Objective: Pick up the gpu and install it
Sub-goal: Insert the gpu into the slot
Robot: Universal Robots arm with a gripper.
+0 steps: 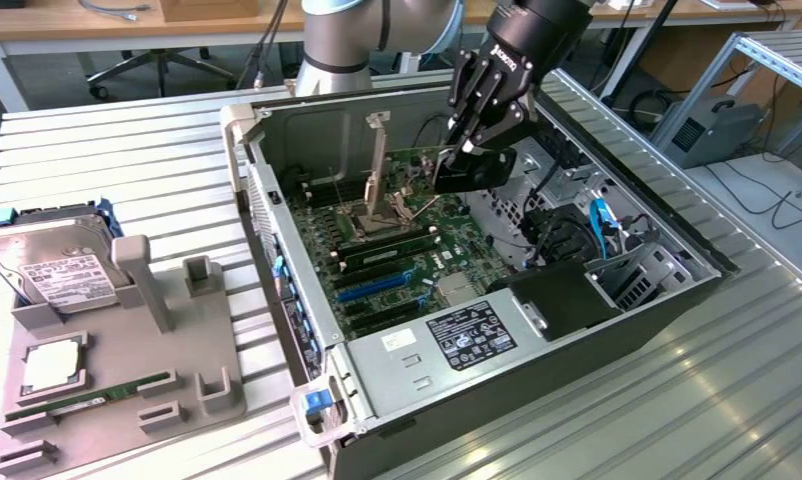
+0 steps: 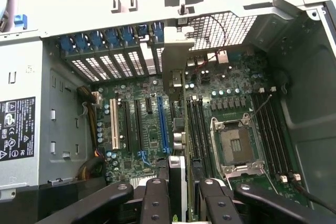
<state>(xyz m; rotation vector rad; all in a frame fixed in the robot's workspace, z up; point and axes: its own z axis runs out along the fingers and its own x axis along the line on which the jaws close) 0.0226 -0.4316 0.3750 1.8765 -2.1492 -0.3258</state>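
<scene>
My gripper (image 1: 471,150) hangs inside the open computer case (image 1: 261,190), shut on the gpu (image 1: 479,170). The gpu's black cooler block and a strip of green board show just below the fingers, held above the motherboard (image 1: 401,255). In the wrist view the gpu (image 2: 177,174) appears thin and edge-on between the black fingers (image 2: 155,203), and its long silver end bracket (image 2: 172,69) points toward the case's rear slot covers (image 2: 113,61). The card's edge runs just beside the long blue slot (image 2: 163,124), on the side of the memory slots (image 2: 199,129).
An open CPU socket (image 2: 233,145) sits by the memory slots. The grey power supply (image 1: 461,340) fills the case's near end. Beside the case, at the exterior view's left, a grey fixture (image 1: 174,330) carries a hard drive (image 1: 61,270) and a RAM stick (image 1: 88,400).
</scene>
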